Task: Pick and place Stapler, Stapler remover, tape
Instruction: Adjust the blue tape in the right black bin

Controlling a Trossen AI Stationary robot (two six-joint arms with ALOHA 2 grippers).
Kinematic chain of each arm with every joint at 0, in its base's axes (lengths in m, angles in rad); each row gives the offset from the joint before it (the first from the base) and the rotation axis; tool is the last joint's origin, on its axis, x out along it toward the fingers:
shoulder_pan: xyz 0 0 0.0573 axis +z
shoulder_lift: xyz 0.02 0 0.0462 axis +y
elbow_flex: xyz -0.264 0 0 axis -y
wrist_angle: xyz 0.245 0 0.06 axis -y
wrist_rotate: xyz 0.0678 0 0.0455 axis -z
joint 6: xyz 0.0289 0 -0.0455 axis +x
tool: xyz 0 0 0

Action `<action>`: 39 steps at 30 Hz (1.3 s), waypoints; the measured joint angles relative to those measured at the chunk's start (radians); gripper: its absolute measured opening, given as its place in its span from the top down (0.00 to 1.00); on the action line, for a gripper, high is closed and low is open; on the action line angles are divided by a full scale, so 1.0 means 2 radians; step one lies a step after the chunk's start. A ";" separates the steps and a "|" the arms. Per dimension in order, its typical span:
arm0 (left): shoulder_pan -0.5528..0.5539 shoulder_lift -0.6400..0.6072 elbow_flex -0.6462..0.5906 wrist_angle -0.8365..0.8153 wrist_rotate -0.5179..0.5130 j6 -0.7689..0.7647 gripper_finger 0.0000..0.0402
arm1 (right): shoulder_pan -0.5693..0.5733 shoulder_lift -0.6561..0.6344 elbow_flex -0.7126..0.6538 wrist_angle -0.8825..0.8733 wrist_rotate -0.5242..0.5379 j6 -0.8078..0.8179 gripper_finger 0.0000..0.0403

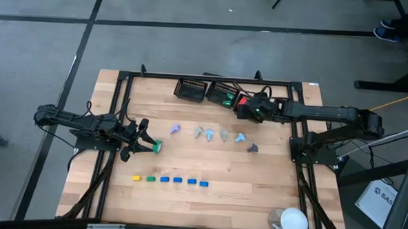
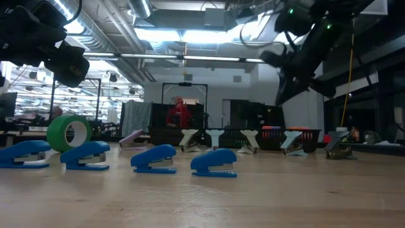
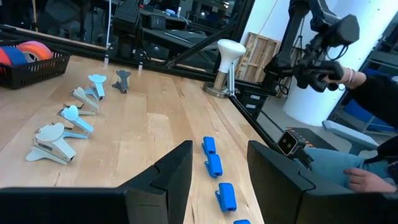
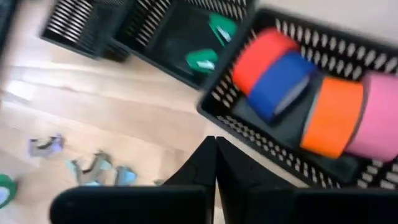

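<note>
Staplers in nearest row; the low and left wrist views show their shape. Green tape upright just beside left gripper; wrist view shows fingers wide, empty. Removers mid-table. Farthest, right gripper pinched together, empty, over basket of tape rolls.

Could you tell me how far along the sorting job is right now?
Done: four tape rolls sit in one basket. In hand: nothing; right gripper shut empty above it, left gripper open by the green roll. Left: that roll, the stapler row, the staple removers.
</note>
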 joint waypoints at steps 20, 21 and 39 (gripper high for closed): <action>0.000 0.000 0.000 0.000 0.000 0.000 0.63 | -0.067 0.099 0.000 -0.010 0.016 -0.011 0.98; 0.000 0.000 0.000 0.000 0.000 0.000 0.63 | -0.069 0.099 0.000 -0.010 0.020 -0.011 0.98; 0.000 0.000 0.000 0.000 0.000 0.000 0.63 | -0.077 0.099 0.000 -0.022 0.083 0.002 0.98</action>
